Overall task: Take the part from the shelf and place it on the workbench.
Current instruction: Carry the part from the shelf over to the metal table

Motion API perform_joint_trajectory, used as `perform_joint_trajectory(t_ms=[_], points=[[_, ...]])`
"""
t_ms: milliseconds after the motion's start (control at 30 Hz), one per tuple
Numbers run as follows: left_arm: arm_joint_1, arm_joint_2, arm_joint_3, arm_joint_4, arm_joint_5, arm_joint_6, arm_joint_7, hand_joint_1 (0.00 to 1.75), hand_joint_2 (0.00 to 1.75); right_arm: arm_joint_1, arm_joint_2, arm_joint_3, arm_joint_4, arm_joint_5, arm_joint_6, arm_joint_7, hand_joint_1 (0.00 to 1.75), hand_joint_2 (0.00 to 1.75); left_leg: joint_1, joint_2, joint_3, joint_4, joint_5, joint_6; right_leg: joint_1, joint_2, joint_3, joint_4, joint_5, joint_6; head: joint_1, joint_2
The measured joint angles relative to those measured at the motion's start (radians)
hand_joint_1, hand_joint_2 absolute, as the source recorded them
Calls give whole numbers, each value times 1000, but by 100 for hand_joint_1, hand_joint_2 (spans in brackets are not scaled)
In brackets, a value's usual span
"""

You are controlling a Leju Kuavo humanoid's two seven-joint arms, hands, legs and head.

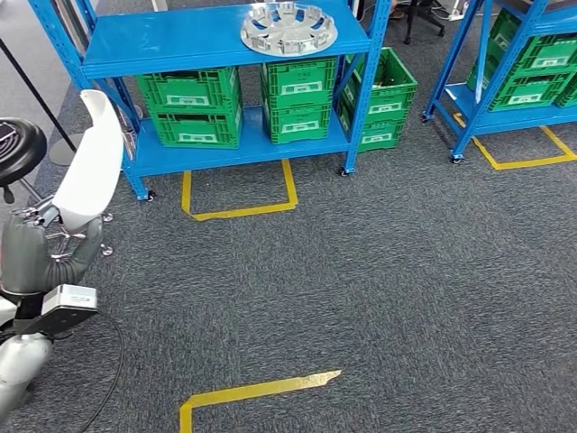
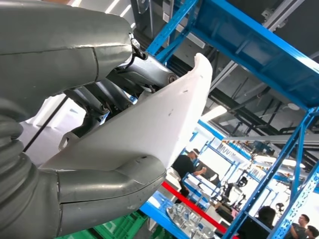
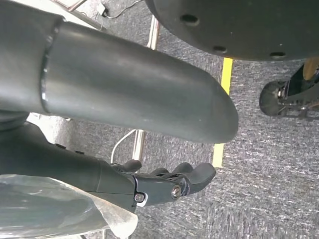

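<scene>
In the head view the white curved part (image 1: 92,162) stands upright at the far left, gripped at its lower end by my left hand (image 1: 42,254). The left wrist view shows the same white part (image 2: 158,119) pinned between the thick grey thumb (image 2: 109,186) and the darker fingers (image 2: 112,87). My right hand (image 3: 68,164) hangs over the grey carpet, its thumb (image 3: 131,87) apart from its fingers (image 3: 169,183), and it holds nothing.
A blue shelf (image 1: 224,41) ahead carries a silver hubcap (image 1: 288,27) on its upper board and green crates (image 1: 194,106) below. A second blue shelf (image 1: 489,113) stands at the right. Yellow tape (image 1: 238,212) marks the carpet. A black stool (image 1: 19,149) is at the left.
</scene>
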Motion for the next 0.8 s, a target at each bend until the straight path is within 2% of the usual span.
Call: perform_joint_trajectory(t_ms=[100, 167, 233, 300, 333, 367, 400, 433, 467, 500, 533, 567, 633, 667, 733, 767, 800], points=[[0, 0, 0, 0, 0, 0, 0, 175, 175, 0, 0, 0, 0, 0, -1, 0, 0, 0, -2, -1, -3, -2, 5, 6, -2, -2, 0, -2, 4, 7, 0, 0], [-1, 1, 1, 0, -1, 0, 0, 175, 175, 0, 0, 0, 0, 0, -2, 0, 0, 0, 3, -2, -2, -13, 15, 14, -3, -2, -9, 9, -9, 13, 0, 0], [-2, 0, 1, 0, -2, 0, 0, 175, 175, 0, 0, 0, 0, 2, -3, 0, 0, 0, 8, -6, -5, -21, 25, 20, -3, 0, -45, 88, -68, 17, 3, 0], [-2, -2, -1, 0, -4, 0, 0, 175, 175, 0, 0, 0, 0, 5, -3, 0, 0, 0, 9, -14, -15, -20, 31, 20, -4, 1, -99, 223, -141, 20, 4, 0], [-1, -3, -3, 0, -5, 0, 0, 175, 175, 0, 0, 0, 0, 7, -4, 0, 0, 0, 9, -20, -20, -20, 33, 18, -4, 1, -115, 270, -158, 21, 4, 0], [-1, -5, -4, 0, -7, 0, 1, 175, 175, 0, 0, 0, 0, 10, -4, 1, 0, 0, 10, -27, -23, -20, 36, 15, -4, 2, -114, 283, -158, 21, 4, 0], [-1, -8, -4, 0, -9, 0, 1, 175, 175, 0, 0, 0, 0, 14, -3, 2, 0, 0, 12, -35, -26, -19, 38, 12, -5, 4, -93, 254, -138, 21, 4, 0], [-3, -11, -5, 0, -10, 0, 2, 175, 175, 0, 0, 0, 0, 18, 2, 5, 0, 0, 13, -44, -28, -18, 40, 8, -7, 13, -55, 192, -108, 21, 4, 0], [-6, -15, -6, 0, -11, 0, 3, 175, 175, 0, 0, 0, 0, 23, 13, 10, 0, 0, 14, -53, -31, -16, 42, 3, -11, 36, -14, 121, -85, 21, 4, 0], [-12, -18, -8, 1, -11, -2, 4, 175, 175, 0, 0, 0, 0, 27, 29, 18, 0, 0, 14, -64, -36, -12, 44, -3, -14, 58, 22, 60, -70, 20, 3, 0], [-20, -22, -11, 2, -11, -6, 5, 175, 175, 0, 0, 0, 0, 31, 50, 29, 0, 0, 14, -74, -42, -9, 47, -10, -16, 75, 45, 21, -65, 18, 3, 0], [-27, -25, -14, 3, -11, -9, 5, 175, 175, 1, 0, 0, 0, 35, 68, 40, 0, 0, 14, -84, -47, -8, 51, -18, -16, 83, 53, 7, -68, 14, 3, 0], [-35, -28, -21, 8, -11, -14, 6, 175, 175, 1, 0, 0, 0, 41, 91, 55, 0, 0, 18, -102, -55, -8, 59, -33, -15, 62, 54, 6, -63, 2, 3, 0], [-37, -29, -24, 10, -11, -14, 6, 175, 175, 1, 0, 0, 0, 43, 96, 59, 0, 0, 18, -96, -60, -1, 54, -39, -15, 51, 54, 5, -59, -5, 1, 0], [-44, -32, -29, 14, -11, -15, 6, 175, 175, 0, 0, 0, 0, 44, 101, 61, 0, 0, 18, -58, -89, 66, 8, -47, -15, 25, 53, 1, -54, -18, -6, 0], [-47, -33, -32, 16, -11, -15, 7, 175, 175, 0, 0, 0, 0, 44, 102, 62, 0, 0, 17, -36, -113, 128, -27, -50, -12, 13, 51, 1, -54, -21, -9, 0], [-49, -35, -34, 18, -11, -15, 7, 175, 175, 2, 0, 0, 0, 44, 104, 62, 0, 0, 17, -24, -138, 196, -61, -53, -10, -1, 50, 2, -54, -24, -11, 0]])
